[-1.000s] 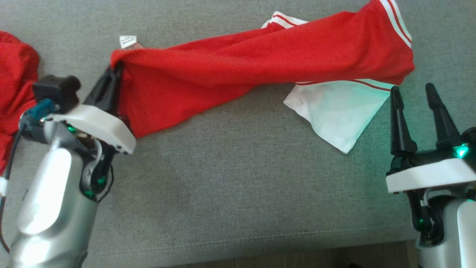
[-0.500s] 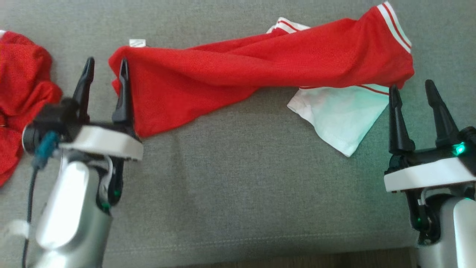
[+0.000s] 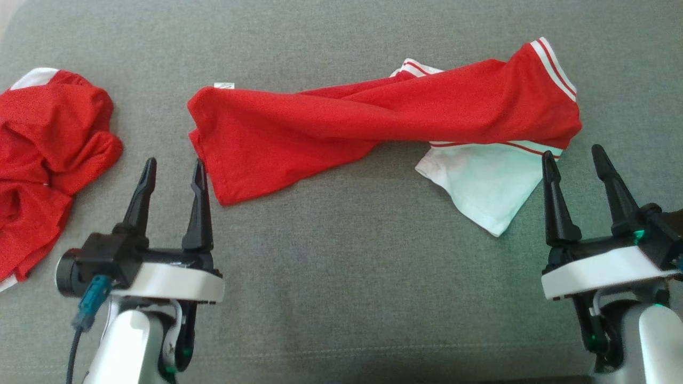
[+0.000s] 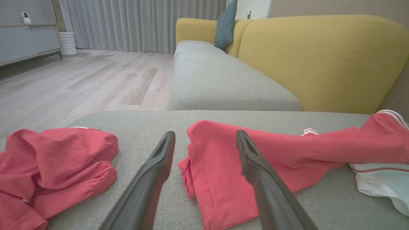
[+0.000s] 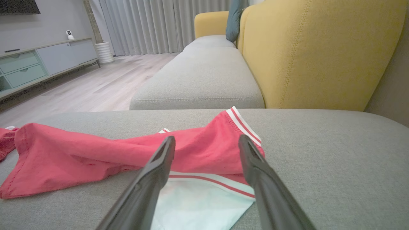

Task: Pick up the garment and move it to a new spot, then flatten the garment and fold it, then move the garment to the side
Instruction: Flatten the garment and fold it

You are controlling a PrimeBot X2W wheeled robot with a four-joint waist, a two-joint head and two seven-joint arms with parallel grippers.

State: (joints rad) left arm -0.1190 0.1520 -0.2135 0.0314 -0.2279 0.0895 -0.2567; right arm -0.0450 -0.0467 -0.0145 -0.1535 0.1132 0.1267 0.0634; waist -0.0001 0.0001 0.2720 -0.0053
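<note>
The red garment [image 3: 384,120] lies in a twisted band across the grey cushion [image 3: 341,298], its white part [image 3: 488,186] near the right claw [image 3: 572,151]. Both claws stand spread and empty, the left claw [image 3: 175,161] just beside the hem corner. To flatten it well, pinch opposite corners low and pull apart evenly, avoiding the other red heap [image 3: 48,149]

The garment [image 3: 373,117] ahead of the left gripper [image 3: 175,160] is soft, matt red cloth, finely knitted, with white cloth and striped trim nearer the right gripper [image 3: 571,151]. Both grippers look like matt black plastic. Beneath them, the sofa seat [image 3: 341,277] is coarse grey woven fabric.
</note>
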